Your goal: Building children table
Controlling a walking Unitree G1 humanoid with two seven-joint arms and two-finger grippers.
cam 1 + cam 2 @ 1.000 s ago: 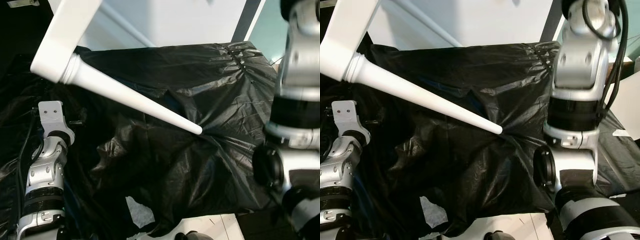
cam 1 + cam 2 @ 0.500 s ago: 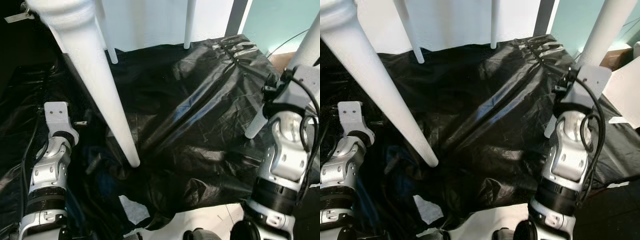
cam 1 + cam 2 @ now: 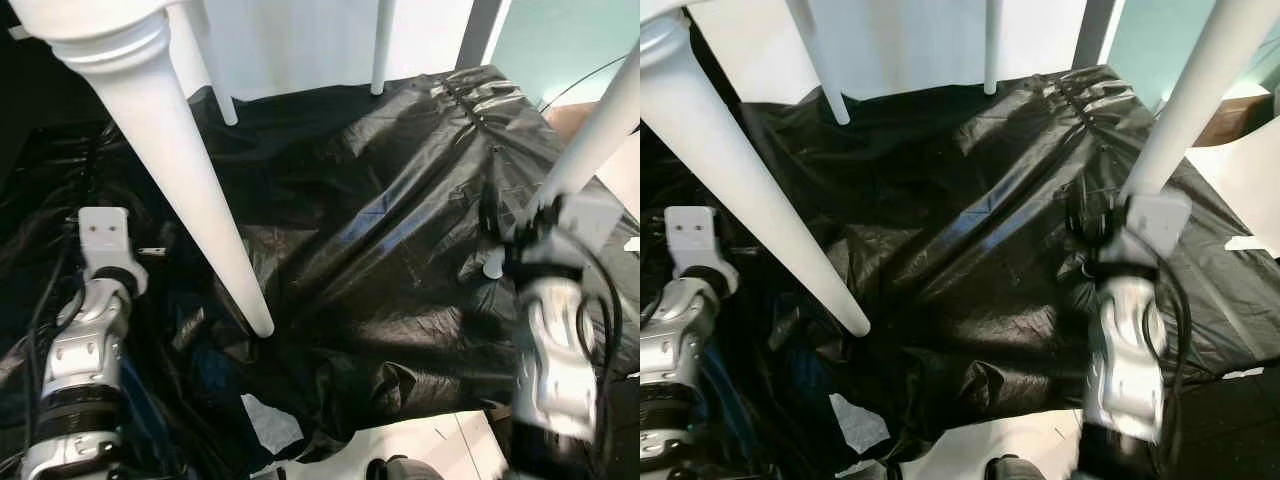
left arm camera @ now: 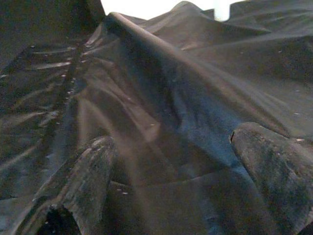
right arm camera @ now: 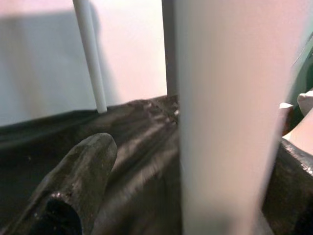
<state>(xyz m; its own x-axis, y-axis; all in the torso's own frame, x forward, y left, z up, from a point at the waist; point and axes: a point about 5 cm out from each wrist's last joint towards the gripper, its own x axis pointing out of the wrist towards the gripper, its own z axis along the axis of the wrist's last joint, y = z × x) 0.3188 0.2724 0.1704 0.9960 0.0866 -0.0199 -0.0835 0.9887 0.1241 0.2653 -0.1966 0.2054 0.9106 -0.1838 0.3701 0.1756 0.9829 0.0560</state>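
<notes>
**White table standing on black sheeting, right hand at its near-right leg**

Right now the right hand (image 5: 195,196) sits around the near-right table leg (image 5: 230,117): in the right wrist view the white leg fills the gap between the two black fingers (image 5: 78,181), one finger on each side. Whether the pads actually press the leg I cannot tell, since the contact is hidden by the leg itself. In the head views the right arm (image 3: 1125,340) rises from below, blurred, with its wrist block just against the leg's lower end (image 3: 590,130), which comes down to the black plastic sheeting (image 3: 380,220).

Over on the other side, the left hand (image 4: 171,186) holds nothing; its fingers stand apart with only crumpled sheeting between them, hovering low over it. The left arm (image 3: 85,350) stands upright near the left edge, close beside the near-left table leg (image 3: 190,200) but apart from it.

That near-left leg is thick, turned at the top and tapering to a rounded foot resting on the sheeting. Two slimmer far legs (image 3: 380,50) (image 3: 215,70) stand at the back edge of the sheeting, before a white wall (image 3: 300,40). A teal panel (image 3: 560,40) shows at the far right, and a pale floor patch (image 3: 420,450) at the sheeting's near edge.
</notes>
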